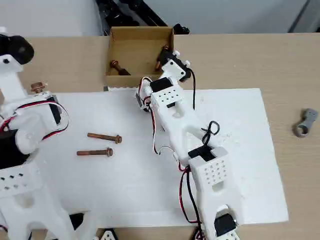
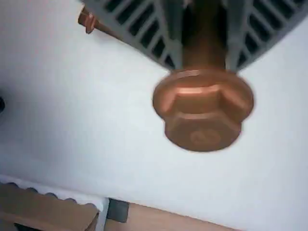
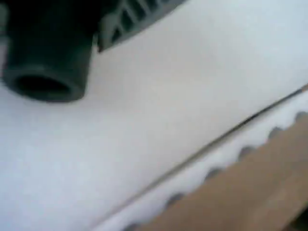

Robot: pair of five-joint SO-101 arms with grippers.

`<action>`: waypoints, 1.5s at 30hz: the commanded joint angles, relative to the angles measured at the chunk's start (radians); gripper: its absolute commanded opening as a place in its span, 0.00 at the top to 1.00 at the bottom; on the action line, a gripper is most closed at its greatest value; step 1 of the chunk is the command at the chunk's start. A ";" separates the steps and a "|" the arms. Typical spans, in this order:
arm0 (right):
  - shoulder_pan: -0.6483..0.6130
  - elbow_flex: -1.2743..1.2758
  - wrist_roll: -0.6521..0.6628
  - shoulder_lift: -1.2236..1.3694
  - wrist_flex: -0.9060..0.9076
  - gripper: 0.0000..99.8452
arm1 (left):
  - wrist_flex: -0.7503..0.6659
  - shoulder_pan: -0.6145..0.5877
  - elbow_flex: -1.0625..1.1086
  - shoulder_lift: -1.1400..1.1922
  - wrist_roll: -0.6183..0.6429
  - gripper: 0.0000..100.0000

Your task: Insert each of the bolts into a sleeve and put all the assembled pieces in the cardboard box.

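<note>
My left gripper (image 1: 39,94) is at the left edge of the white foam mat (image 1: 235,150), shut on a copper bolt (image 1: 37,87). Close up, the bolt's hex head (image 2: 203,108) points toward the camera, with its shank clamped in the left gripper (image 2: 204,43). My right gripper (image 1: 144,97) hovers at the mat's far edge, just in front of the cardboard box (image 1: 141,34), and grips a dark sleeve (image 3: 45,62) above the foam. Two loose bolts (image 1: 104,137) (image 1: 95,152) lie on the mat. Inside the box are two assembled pieces (image 1: 118,68) (image 1: 161,56).
A grey bracket (image 1: 305,122) lies on the wooden table right of the mat. The right arm's body stretches diagonally across the mat's middle. The mat's scalloped edge (image 3: 231,159) runs right beside the box.
</note>
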 commanded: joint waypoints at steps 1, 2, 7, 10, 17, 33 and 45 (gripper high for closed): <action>0.015 -0.003 0.002 0.031 0.004 0.95 | -0.025 -0.002 -0.005 -0.029 -0.009 1.00; 0.015 -0.003 0.002 0.031 0.013 0.96 | -0.025 -0.002 -0.005 -0.029 -0.011 1.00; 0.010 -0.003 0.029 0.024 0.047 1.00 | -0.025 -0.002 -0.005 -0.029 -0.011 1.00; 0.005 -0.003 0.043 0.002 0.068 1.00 | -0.025 -0.002 -0.005 -0.029 -0.011 1.00; -0.012 -0.003 0.120 -0.179 0.166 1.00 | -0.025 -0.002 -0.005 -0.031 -0.012 1.00; -0.028 -0.003 0.611 -0.697 0.529 1.00 | -0.034 0.005 -0.005 -0.029 -0.061 1.00; -0.028 0.005 0.879 -1.161 0.552 1.00 | -0.161 0.009 -0.005 -0.029 -0.147 1.00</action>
